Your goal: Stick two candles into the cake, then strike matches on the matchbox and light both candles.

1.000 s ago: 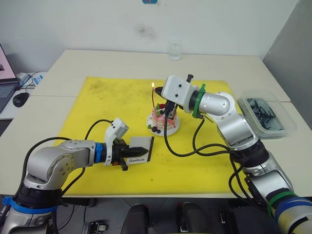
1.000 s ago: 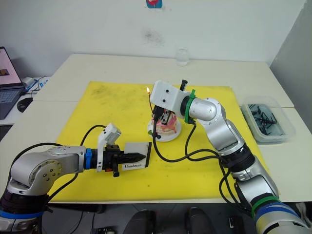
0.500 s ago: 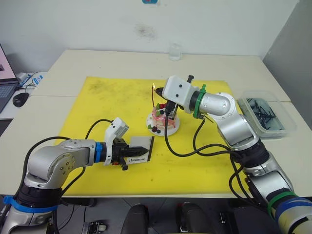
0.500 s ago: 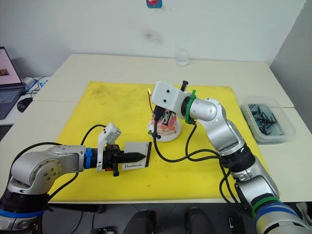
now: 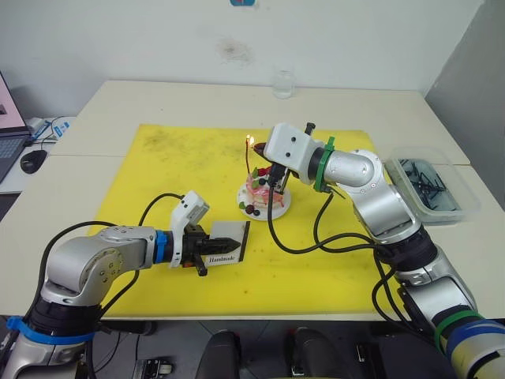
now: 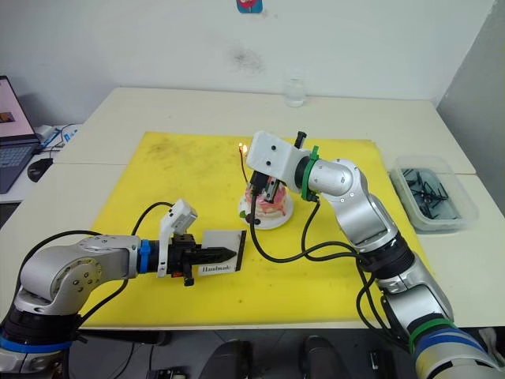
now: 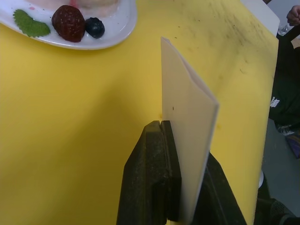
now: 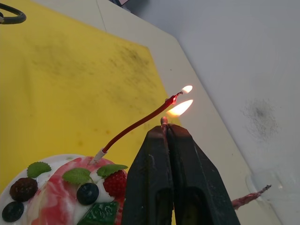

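The pink cake point(image 5: 263, 192) sits on its white plate point(image 5: 246, 207) on the yellow mat. One thin red candle point(image 8: 138, 124) leans up out of it, and its tip burns point(image 5: 249, 141). My right gripper point(image 8: 165, 129) hovers over the cake, shut on a match point(image 8: 164, 121) whose flame burns just below the lit candle tip. A second candle point(image 8: 251, 197) pokes out from behind my right fingers, unlit. In front of the cake and to its left, my left gripper point(image 5: 211, 250) is shut on the white matchbox point(image 5: 230, 240), held on edge just above the mat.
A clear plastic bin point(image 5: 430, 185) of dark matches stands off the mat at the right. A glass point(image 5: 282, 83) stands at the table's far edge. A mouse point(image 5: 33, 160) and laptop lie at the far left. Cables hang from both arms.
My right gripper has edged slightly to the right above the cake with the burning match. The candle flame keeps burning. The left arm and matchbox have not moved.
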`<move>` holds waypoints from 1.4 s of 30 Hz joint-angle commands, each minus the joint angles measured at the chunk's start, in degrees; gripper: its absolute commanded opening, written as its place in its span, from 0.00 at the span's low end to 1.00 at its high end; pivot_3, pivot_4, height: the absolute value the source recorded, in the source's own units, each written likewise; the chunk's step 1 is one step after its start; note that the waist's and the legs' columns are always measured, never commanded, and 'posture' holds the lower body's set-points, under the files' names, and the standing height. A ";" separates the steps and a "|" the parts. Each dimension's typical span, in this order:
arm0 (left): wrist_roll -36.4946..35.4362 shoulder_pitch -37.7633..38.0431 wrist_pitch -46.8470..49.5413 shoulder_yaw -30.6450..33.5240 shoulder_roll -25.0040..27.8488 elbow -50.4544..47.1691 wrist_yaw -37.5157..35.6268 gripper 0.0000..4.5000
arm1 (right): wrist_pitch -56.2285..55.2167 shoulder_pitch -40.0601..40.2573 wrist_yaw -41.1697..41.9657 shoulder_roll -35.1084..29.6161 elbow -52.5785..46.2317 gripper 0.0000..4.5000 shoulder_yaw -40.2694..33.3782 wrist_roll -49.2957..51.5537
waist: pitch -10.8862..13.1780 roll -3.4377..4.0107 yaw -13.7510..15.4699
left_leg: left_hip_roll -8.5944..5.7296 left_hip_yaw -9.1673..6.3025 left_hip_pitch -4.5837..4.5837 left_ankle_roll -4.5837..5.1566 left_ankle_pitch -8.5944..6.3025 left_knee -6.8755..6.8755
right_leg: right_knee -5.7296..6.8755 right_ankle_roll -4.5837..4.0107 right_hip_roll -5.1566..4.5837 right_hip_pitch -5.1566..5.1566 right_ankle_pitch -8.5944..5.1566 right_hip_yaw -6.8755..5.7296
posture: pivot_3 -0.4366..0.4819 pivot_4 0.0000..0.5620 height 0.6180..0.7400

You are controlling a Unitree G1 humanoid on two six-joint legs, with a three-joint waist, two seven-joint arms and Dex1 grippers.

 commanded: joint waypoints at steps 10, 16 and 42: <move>-1.11 -0.82 -0.07 0.14 -0.81 -1.62 -0.47 0.00 | 10.61 6.87 7.57 -7.11 -19.03 0.00 -7.54 8.99 | 0.00 0.00 0.42 | -0.02 -0.02 -0.05 0.00 0.00 -0.01 | -0.06 0.01 -0.02 0.00 -0.01 -0.02 | 0.48 0.27 1.00; -1.27 -1.11 0.28 -0.52 -1.46 -1.99 -0.76 0.00 | 25.24 13.63 9.29 -15.51 -29.46 0.00 -18.73 17.53 | 0.00 0.00 0.44 | 0.00 -0.02 -0.01 0.00 0.00 -0.01 | -0.03 0.01 -0.03 0.00 -0.01 -0.03 | 0.48 0.27 1.00; -3.95 1.17 2.74 -0.48 -6.13 -5.94 3.27 0.00 | 13.47 23.89 -12.05 -24.14 12.05 0.00 -39.48 12.48 | 0.01 0.11 0.98 | -0.10 0.10 -0.02 0.02 -0.01 0.00 | -0.09 0.04 0.07 0.02 -0.01 0.11 | 0.48 0.27 1.00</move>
